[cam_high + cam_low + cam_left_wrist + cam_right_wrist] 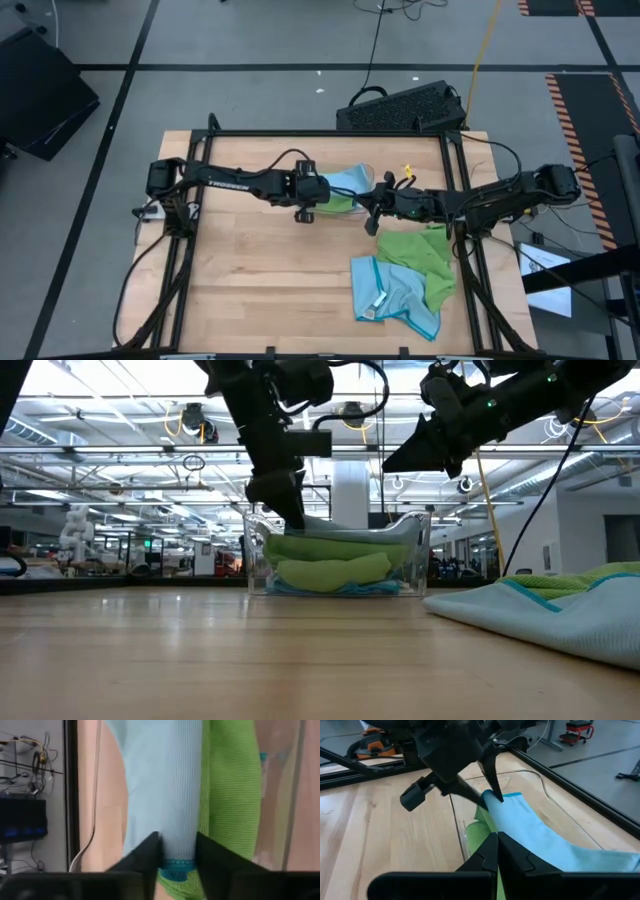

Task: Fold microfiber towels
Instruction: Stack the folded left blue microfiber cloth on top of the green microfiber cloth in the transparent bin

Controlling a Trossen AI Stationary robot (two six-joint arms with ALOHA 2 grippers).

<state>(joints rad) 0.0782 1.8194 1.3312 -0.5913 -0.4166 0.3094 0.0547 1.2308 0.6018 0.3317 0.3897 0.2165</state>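
Between the left gripper's [177, 857] narrowing fingers is the end of a folded light blue microfiber towel [165, 795] lying in the clear plastic tray [420, 555]; straightening it is needed next.

You see a clear tray [340, 555] standing on the wooden surface [250, 660], stacked with folded green towels [335, 570] over a blue layer at the bottom; your left gripper [290, 510] reaches down at the tray's left rim, touching the top towel; your right gripper [410, 460] hangs above the tray, fingers together; a blue towel [560, 615] lies heaped at right, green cloth [585, 582] on it.
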